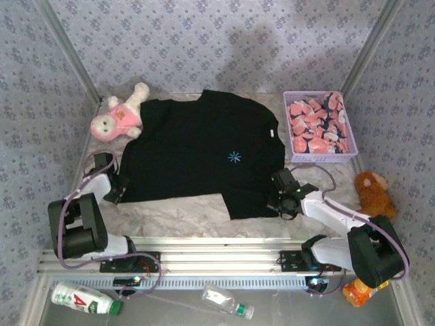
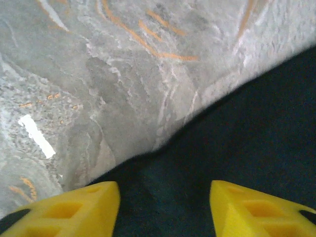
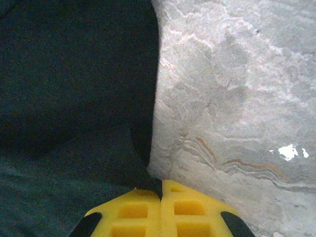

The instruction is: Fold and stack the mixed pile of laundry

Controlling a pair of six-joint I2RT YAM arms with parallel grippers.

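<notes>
The black T-shirt (image 1: 197, 146) lies spread flat on the marble table (image 1: 177, 212), a small blue star on its chest. My left gripper (image 1: 117, 192) sits at the shirt's near left corner. In the left wrist view its yellow fingers (image 2: 84, 207) stand apart, so the left gripper (image 2: 165, 192) is open over the black cloth (image 2: 256, 138) at its edge. My right gripper (image 1: 281, 197) is at the shirt's near right edge. In the right wrist view the right gripper (image 3: 161, 186) is shut, with a fold of the black cloth (image 3: 74, 74) pinched between its tips. The pink printed garment (image 1: 318, 125) lies bunched in the basket.
The lavender mesh basket (image 1: 321, 159) stands at the back right. A pink-and-white plush toy (image 1: 117, 119) lies at the shirt's far left corner, and a brown plush (image 1: 372, 190) by the right wall. Bottles (image 1: 81, 299) lie below the table's near rail.
</notes>
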